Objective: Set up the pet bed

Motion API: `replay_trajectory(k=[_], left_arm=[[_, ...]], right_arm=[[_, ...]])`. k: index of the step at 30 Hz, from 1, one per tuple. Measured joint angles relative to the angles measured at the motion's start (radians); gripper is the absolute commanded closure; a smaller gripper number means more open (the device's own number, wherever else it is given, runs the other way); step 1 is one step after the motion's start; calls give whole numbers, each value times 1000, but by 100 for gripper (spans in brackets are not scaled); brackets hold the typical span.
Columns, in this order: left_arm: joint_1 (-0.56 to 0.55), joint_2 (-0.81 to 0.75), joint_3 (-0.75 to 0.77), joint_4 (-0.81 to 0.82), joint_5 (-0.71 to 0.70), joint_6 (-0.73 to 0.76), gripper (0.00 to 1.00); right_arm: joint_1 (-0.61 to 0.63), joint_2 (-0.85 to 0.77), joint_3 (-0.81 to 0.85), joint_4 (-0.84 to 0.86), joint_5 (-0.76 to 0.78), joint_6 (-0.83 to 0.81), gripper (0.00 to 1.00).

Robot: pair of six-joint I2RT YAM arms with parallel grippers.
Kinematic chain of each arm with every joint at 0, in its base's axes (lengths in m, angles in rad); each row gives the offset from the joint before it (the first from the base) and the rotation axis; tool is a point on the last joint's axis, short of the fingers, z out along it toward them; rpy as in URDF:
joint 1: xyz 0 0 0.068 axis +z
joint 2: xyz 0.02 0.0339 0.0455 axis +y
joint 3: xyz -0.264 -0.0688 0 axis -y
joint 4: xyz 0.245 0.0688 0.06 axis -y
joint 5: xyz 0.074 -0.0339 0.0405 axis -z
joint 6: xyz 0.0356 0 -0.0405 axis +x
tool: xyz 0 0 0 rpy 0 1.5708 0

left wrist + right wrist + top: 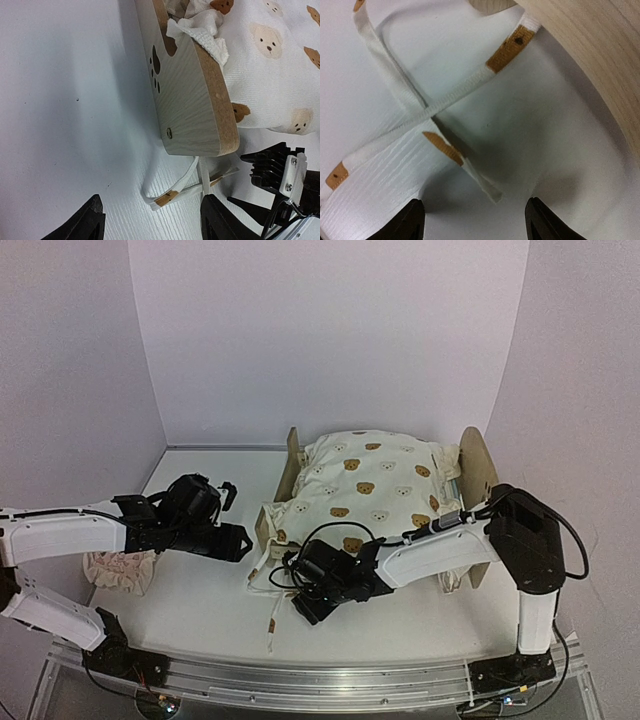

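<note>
Top external view: pet bed (478, 465) sits right of centre on the table (200, 610), long axis running left to right, one plywood board showing at each end, everything between buried under the bear-print quilt (365, 485). Mattress not visible, can't confirm it. Left gripper (232, 540) is just off the bed's near-left corner, right gripper (310, 605) is low in front of the same corner. Pinkish pillow (120, 570) lies well apart at far left. Left wrist view: left gripper (157, 225) is well open with nothing between the fingers, aimed at the end board (190, 100) with the paw cut-out; right gripper (275, 170) is visible just beside that board. Right wrist view: right gripper (475, 225) also gapes wide and empty, hovering over the quilt's ties (455, 97), which lie crossed flat on the table under the board's edge. Handling guess: frame is thin plywood, so light and stiff, and likely to skate on this smooth top if nudged sideways. Best hold is across the thickness of an end board at its top edge or rounded corner; flat faces, fits open jaws, won't crush. Brace with one arm while the other works. Quilt is soft and floppy, so it will drag and bunch; pinch a fold, not a flat area. Ties are thin and lie flush, hard to pinch cleanly, and pulling one may tug the light frame along.
</note>
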Motion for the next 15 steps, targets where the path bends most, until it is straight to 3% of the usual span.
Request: replay_trajectory(k=[8, 15], left_arm=[[0, -1, 0, 0, 3, 0, 34], [0, -2, 0, 0, 20, 0, 35]], right_arm=[[-31, 23, 6, 73, -21, -30, 62], [-48, 33, 6, 116, -65, -45, 97]])
